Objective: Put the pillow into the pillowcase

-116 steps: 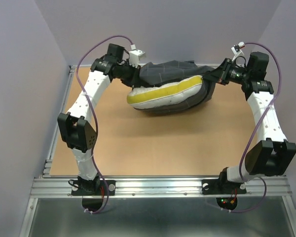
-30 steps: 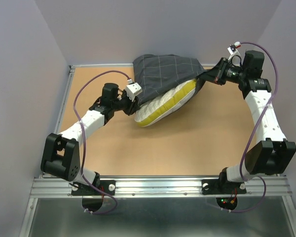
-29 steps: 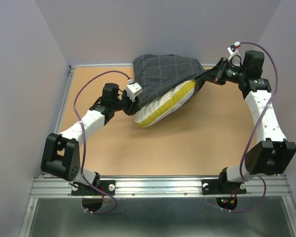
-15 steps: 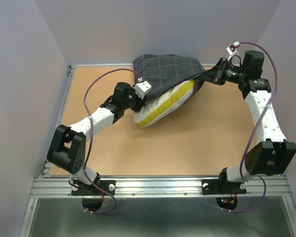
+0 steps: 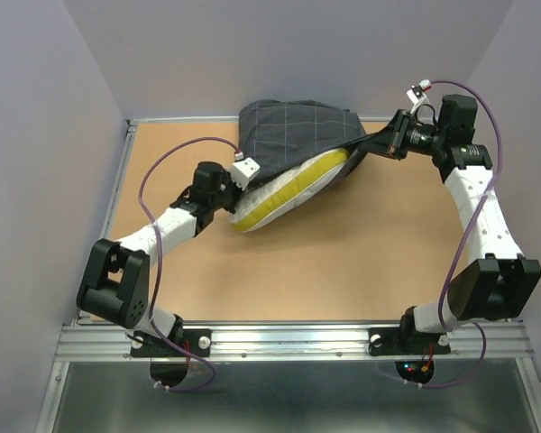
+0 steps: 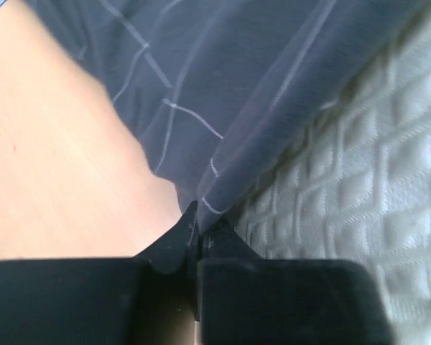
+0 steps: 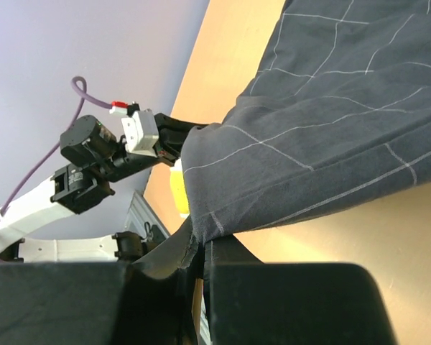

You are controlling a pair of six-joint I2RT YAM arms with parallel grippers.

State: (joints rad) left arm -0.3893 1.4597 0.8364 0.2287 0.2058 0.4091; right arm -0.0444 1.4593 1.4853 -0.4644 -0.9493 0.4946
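**Ana:** Lilac walls [image 5: 279, 54] and a brown table [image 5: 343, 262], fine. Where was the pillow [image 5: 284, 187]?

**Ben:** It lay slantwise on the table, with its yellow band turned up and a strip of white quilting below the band. The pillowcase [image 5: 293, 131] was draped over the pillow's far side and hid that long edge. The pillow's near edge and left end stuck out bare.

**Ana:** And the left gripper [image 6: 199, 233]?

**Ben:** It was right at the pillow's left end. Its jaws were pressed together on the hem of the dark cloth. In the left wrist view the quilted face sat just right of that pinch, touching the cloth.

**Ana:** What about the right gripper [image 7: 199, 244]?

**Ben:** It was off the pillow's right end, raised clear of it. Its jaws were also clamped tight on a corner of the pillowcase. The grey grid fabric ran from there towards the pillow in a taut sheet, lifted off the tabletop beside the pillow.

**Ana:** So how much of the pillow was inside?

**Ben:** I could not tell, because the cloth hid whatever lay beneath it.
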